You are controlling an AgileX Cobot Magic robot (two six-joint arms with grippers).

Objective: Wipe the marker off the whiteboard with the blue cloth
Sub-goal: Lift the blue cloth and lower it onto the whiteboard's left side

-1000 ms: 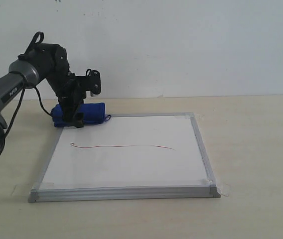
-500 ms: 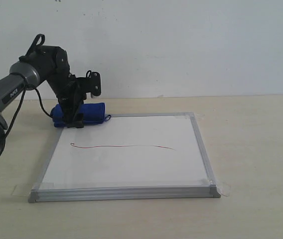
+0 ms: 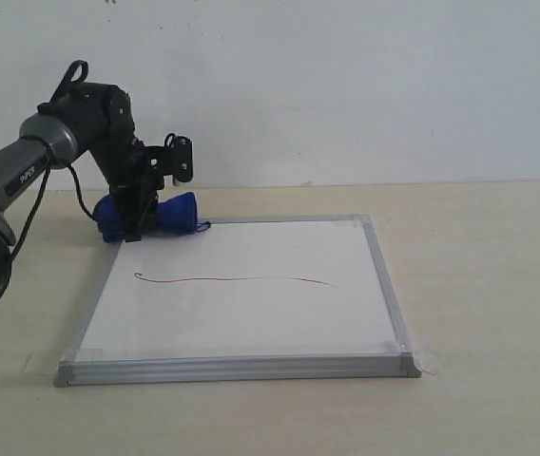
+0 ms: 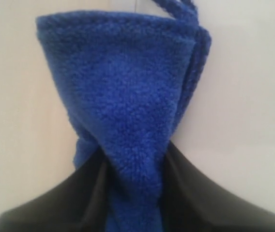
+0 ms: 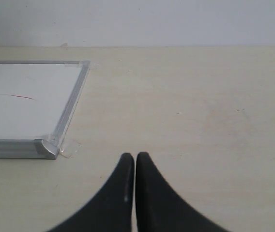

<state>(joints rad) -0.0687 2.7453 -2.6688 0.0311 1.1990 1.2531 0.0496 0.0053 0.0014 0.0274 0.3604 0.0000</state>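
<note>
The whiteboard [image 3: 241, 328] lies flat on the table, silver frame all round. A thin dark red marker line [image 3: 237, 279] runs wavy across its middle; its far end shows in the right wrist view, on the whiteboard [image 5: 31, 116]. The blue cloth [image 3: 170, 214] sits at the board's far left corner, pinched in the middle. My left gripper [image 3: 135, 223] is shut on the blue cloth [image 4: 128, 111], the fluffy fabric squeezed between both black fingers [image 4: 86, 193]. My right gripper [image 5: 135, 157] is shut over bare table, right of the board's near corner, and is out of the exterior view.
A pale wooden table [image 3: 479, 285] carries everything, with a white wall behind. Clear tape tabs [image 5: 69, 147] hold the board's corners down. The left arm [image 3: 23, 171] reaches in from the left edge.
The left gripper has closed on the cloth, bunching it narrower in the middle. The arm has barely shifted; the board and line are unchanged.
</note>
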